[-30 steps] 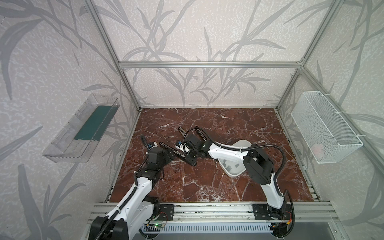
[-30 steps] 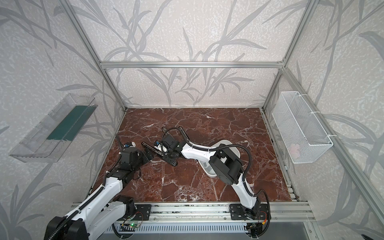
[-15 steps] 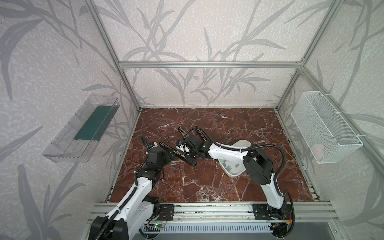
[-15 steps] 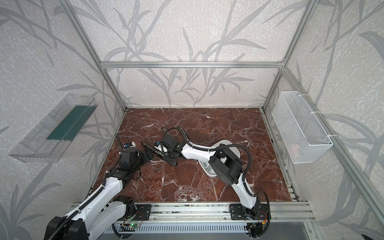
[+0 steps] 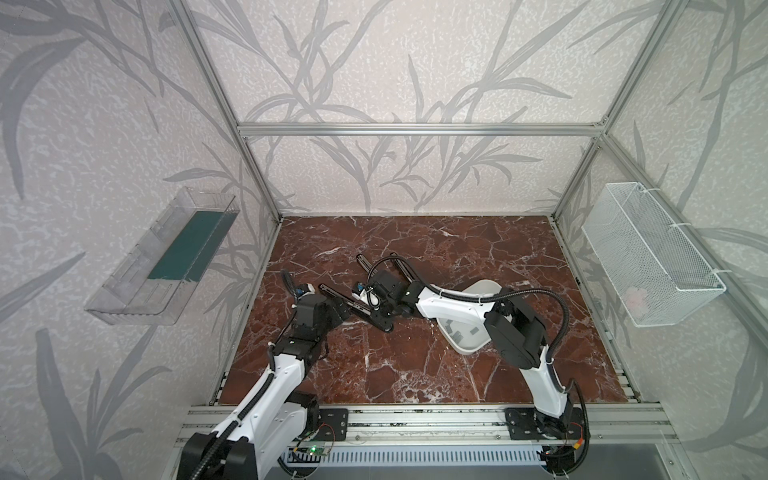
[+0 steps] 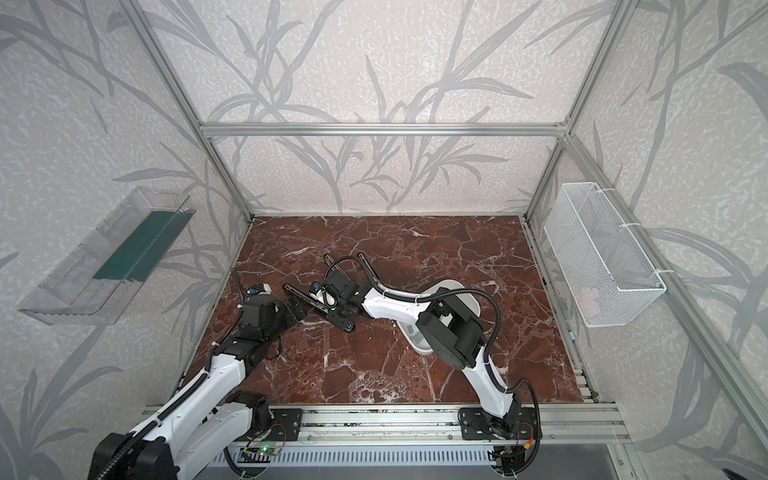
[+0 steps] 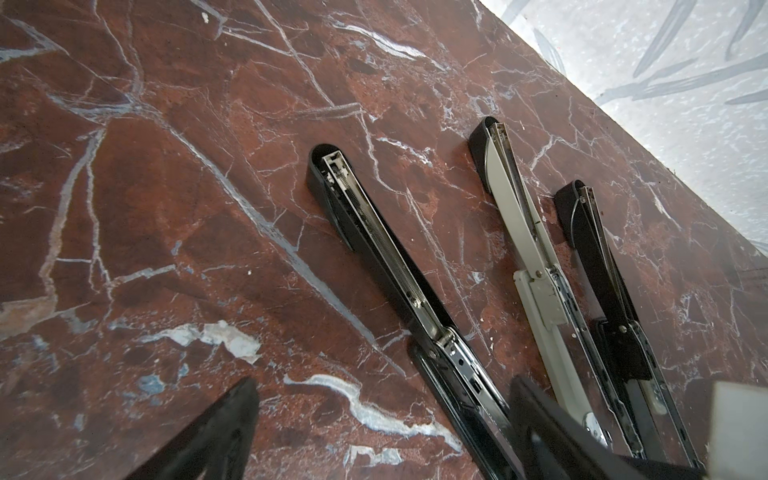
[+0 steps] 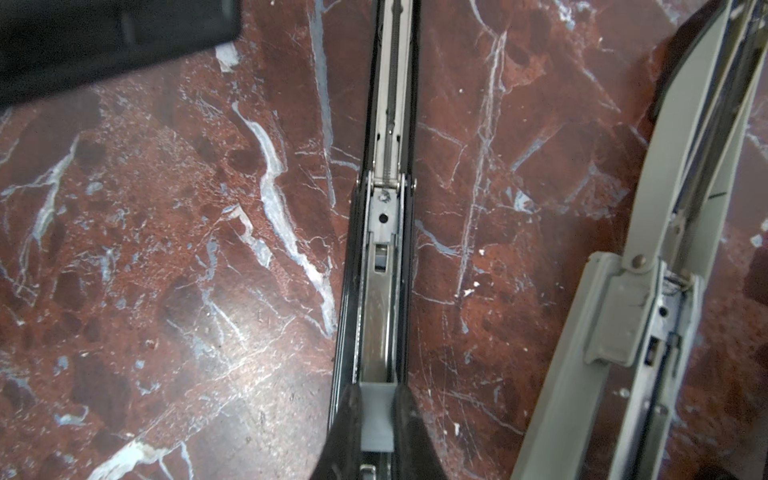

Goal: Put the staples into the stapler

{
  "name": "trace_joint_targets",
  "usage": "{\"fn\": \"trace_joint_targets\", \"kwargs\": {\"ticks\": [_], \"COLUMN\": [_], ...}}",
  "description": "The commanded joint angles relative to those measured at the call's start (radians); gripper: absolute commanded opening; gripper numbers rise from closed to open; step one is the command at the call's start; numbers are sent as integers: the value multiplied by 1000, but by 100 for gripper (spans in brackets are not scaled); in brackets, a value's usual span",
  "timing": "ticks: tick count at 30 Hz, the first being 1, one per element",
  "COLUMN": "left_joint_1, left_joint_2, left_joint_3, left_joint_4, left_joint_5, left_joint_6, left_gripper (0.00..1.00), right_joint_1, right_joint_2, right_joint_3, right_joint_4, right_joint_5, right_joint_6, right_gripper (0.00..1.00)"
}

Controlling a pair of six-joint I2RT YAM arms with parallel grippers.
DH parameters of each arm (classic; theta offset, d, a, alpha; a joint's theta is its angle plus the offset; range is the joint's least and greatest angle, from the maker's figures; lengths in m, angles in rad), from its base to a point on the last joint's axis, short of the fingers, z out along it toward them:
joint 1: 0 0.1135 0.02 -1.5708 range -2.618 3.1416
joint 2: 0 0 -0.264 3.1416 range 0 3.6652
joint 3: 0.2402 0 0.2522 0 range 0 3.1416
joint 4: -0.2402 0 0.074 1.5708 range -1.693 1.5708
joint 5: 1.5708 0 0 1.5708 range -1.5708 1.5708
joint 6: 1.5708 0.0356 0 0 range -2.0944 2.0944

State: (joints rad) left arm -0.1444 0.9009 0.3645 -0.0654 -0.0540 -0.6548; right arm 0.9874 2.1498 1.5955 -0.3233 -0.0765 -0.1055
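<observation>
Reaching low, right pincer (image 8: 376, 395) pinching staple strip (image 8: 376, 424) over open black stapler (image 8: 386, 124); left pincer (image 7: 374, 415) spread alongside.

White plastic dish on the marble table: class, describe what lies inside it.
Inside the white plastic dish a few small flat grey metal staple strips show. The white right arm crosses over it, covering much of the inside; any further strips cannot be seen.
</observation>
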Motion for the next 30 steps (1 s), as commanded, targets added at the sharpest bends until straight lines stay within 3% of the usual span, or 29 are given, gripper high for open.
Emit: {"fn": "trace_joint_targets", "kwargs": {"ticks": [1,13,21,30], "left_joint_1": [5,6,5,5], "left_joint_2": [-11,-30,-30,-27], "left_joint_3": [14,11,10,14], "left_joint_4": [14,9,12,16], "left_joint_5": [-6,-7,-4,-4], "left_joint_6": [-6,-10,-18,-17], "left_gripper": [94,94,94,94], "right_joint_1": [2,2,1,2], "right_joint_2": [-8,-27,-28,-36], "right_joint_3": [-26,-57,-50,-49], "right_joint_4": [-25,-52,-59,-69], "right_joint_5": [3,24,20,24], "right_joint_6": [-3,0,0,1], "right_gripper": [0,0,14,15]}}
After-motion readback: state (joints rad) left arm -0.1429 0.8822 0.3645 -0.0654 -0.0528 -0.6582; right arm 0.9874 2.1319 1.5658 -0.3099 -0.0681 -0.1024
